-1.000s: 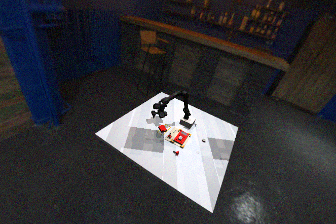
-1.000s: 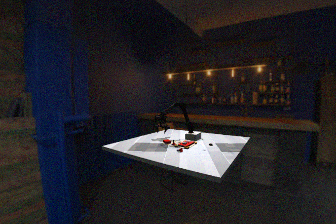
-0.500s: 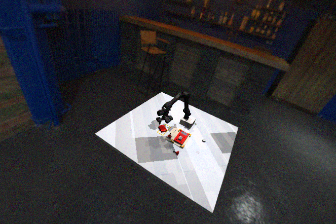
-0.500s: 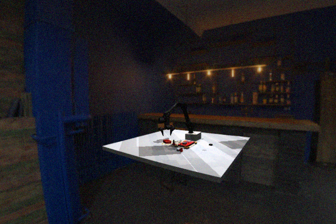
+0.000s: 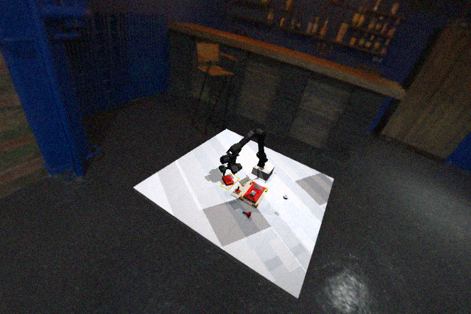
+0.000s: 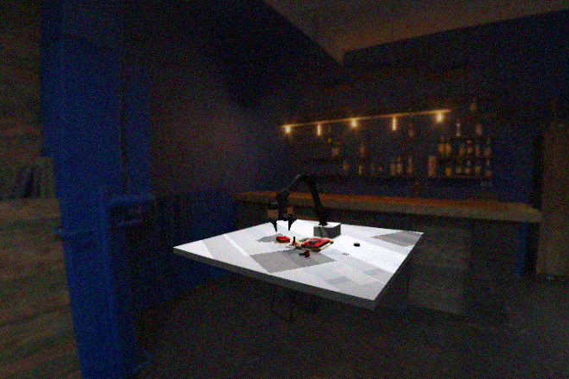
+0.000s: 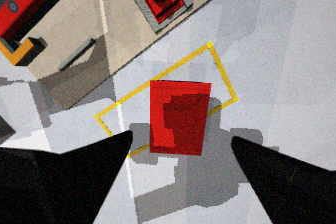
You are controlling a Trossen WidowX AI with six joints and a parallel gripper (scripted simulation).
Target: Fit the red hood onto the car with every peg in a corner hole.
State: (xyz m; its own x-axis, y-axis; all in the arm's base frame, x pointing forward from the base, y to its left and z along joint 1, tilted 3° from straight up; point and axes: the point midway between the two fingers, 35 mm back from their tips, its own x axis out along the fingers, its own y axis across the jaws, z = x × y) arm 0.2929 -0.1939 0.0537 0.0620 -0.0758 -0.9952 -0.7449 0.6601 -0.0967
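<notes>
The hood (image 7: 180, 117) is seen lying flat on the worktop (image 7: 290, 60) inside a yellow outline, directly below the end effector (image 7: 180, 150), which is spread wide and empty, its fingers straddling the shell's long axis

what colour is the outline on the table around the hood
Yellow: a thin rectangular outline around the red hood, clearest in the wrist view.

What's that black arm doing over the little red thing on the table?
The arm is about to pick up a toy car's red hood, which lies inside a yellow outline on the table. Its gripper hangs open just above the hood, holding nothing. The car chassis waits in its jig beside it, hood not yet fitted.
</notes>
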